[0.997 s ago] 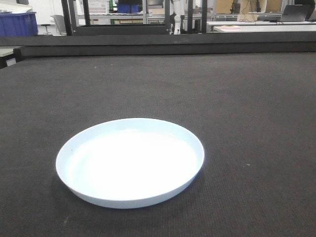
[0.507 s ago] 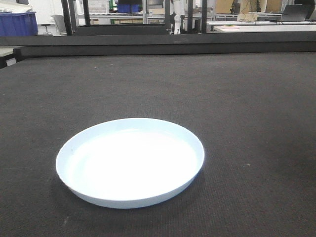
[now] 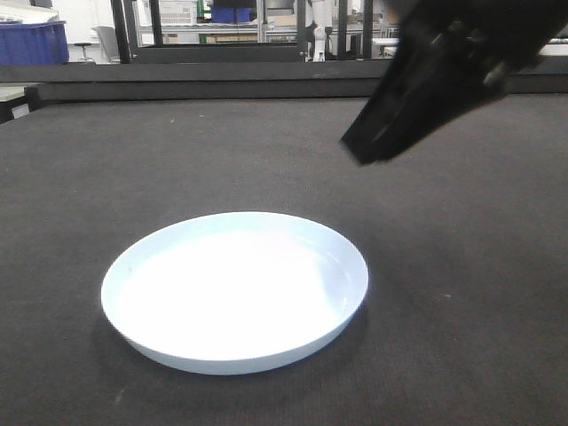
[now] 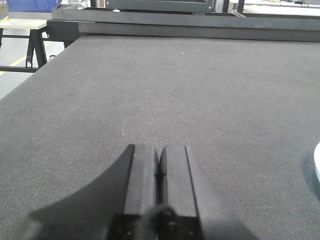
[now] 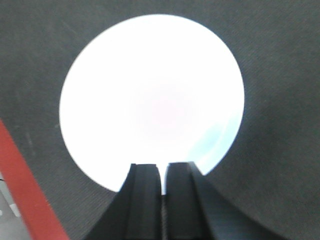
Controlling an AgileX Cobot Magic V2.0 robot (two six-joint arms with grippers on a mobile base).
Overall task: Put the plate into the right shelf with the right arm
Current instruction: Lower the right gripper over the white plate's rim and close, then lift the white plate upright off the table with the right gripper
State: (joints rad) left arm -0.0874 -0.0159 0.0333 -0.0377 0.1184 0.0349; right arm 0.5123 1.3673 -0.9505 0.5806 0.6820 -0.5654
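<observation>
The pale blue-white plate [image 3: 234,291] lies flat on the dark mat. It also fills the upper part of the right wrist view [image 5: 152,100]. My right gripper [image 3: 359,151] hangs in the air above and to the right of the plate, apart from it. In the right wrist view the right gripper [image 5: 163,167] looks down at the plate's near rim with its jaws nearly together and nothing between them. My left gripper [image 4: 159,150] is shut and empty, low over bare mat, with a sliver of the plate at the right edge [image 4: 317,162]. Metal shelving [image 3: 231,27] shows far behind.
A raised dark ledge [image 3: 177,89] runs along the mat's far side. A blue bin [image 3: 34,42] sits at the back left. A red strip [image 5: 25,185] marks the mat's edge in the right wrist view. The mat's left edge drops to the floor [image 4: 15,60].
My right arm has come into the front view from the upper right and now hangs above the plate's right side. The plate has not moved.
</observation>
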